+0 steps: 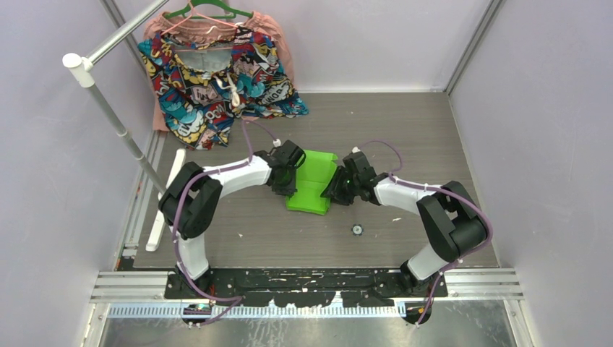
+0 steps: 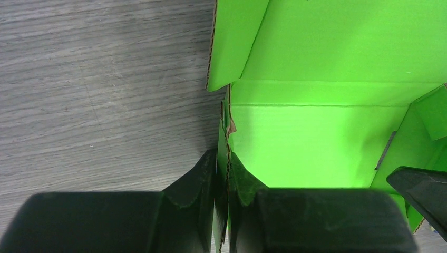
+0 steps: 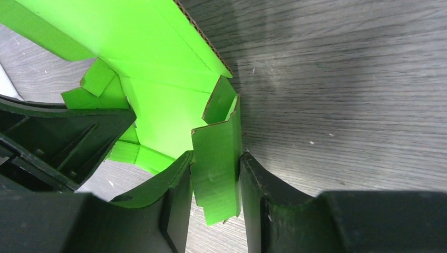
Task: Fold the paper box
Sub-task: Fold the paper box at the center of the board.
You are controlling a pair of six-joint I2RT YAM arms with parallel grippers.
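Pinching the paper box (image 1: 312, 181) in the middle of the surface (image 1: 419, 137), left fingers (image 2: 203, 179) closed on its nine o'clock wall, right fingers (image 3: 258, 200) part open around its three o'clock wall, I should raise both walls slowly.

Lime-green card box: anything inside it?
Inside the lime-green card box, only its bare floor and a folded corner tab show; the left gripper covers the near part.

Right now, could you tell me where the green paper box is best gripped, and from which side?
Pinch the paper box by its raised side walls, coming in from its left and right edges. The thin card stands upright there and suits a narrow pinch, as the left gripper holds it.
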